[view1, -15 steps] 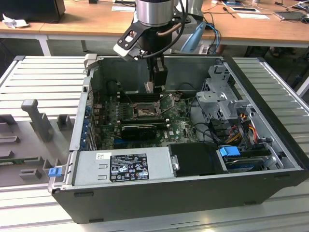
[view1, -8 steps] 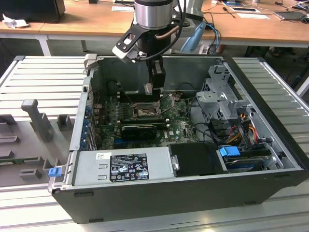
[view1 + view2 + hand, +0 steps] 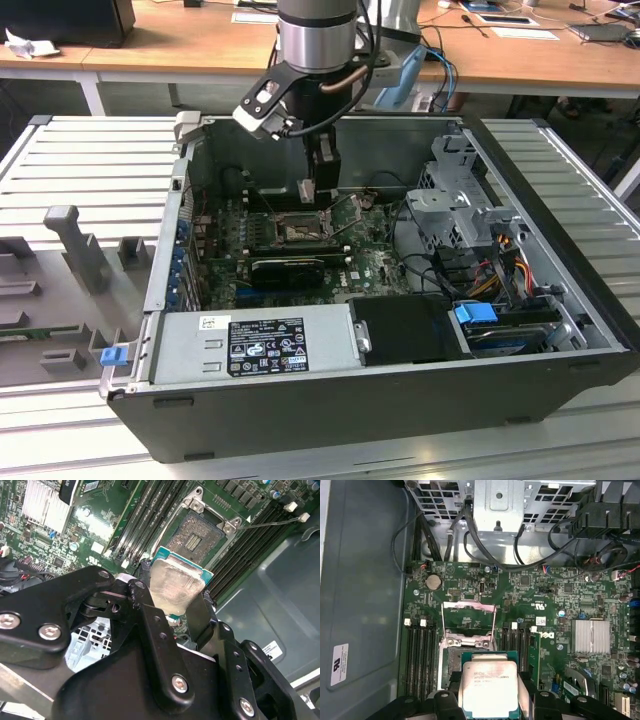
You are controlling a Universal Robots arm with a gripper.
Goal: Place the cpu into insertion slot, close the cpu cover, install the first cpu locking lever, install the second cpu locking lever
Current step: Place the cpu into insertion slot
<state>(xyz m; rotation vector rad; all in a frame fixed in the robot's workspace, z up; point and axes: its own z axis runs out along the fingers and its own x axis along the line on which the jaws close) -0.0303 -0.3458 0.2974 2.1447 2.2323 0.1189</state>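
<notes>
My gripper [image 3: 309, 190] is shut on the cpu [image 3: 175, 587], a thin square chip with a tan-silver face, pinched by its edges between two black fingers [image 3: 145, 617]. I hold the cpu [image 3: 490, 684] a little above the motherboard, over the near edge of the insertion slot [image 3: 196, 535]. The slot's grey pin field lies bare. The cpu cover [image 3: 469, 621] is swung open beside the insertion slot [image 3: 449, 656], with green board showing through its window. A thin wire locking lever [image 3: 272, 522] stands released next to the socket.
The work is inside an open computer case [image 3: 560, 330] lying on a ribbed metal table. Long black memory slots [image 3: 420, 655] flank the socket. A drive cage [image 3: 455, 200], loose cables [image 3: 485, 550], a heatsink [image 3: 590, 636] and a power supply [image 3: 255, 345] surround the board.
</notes>
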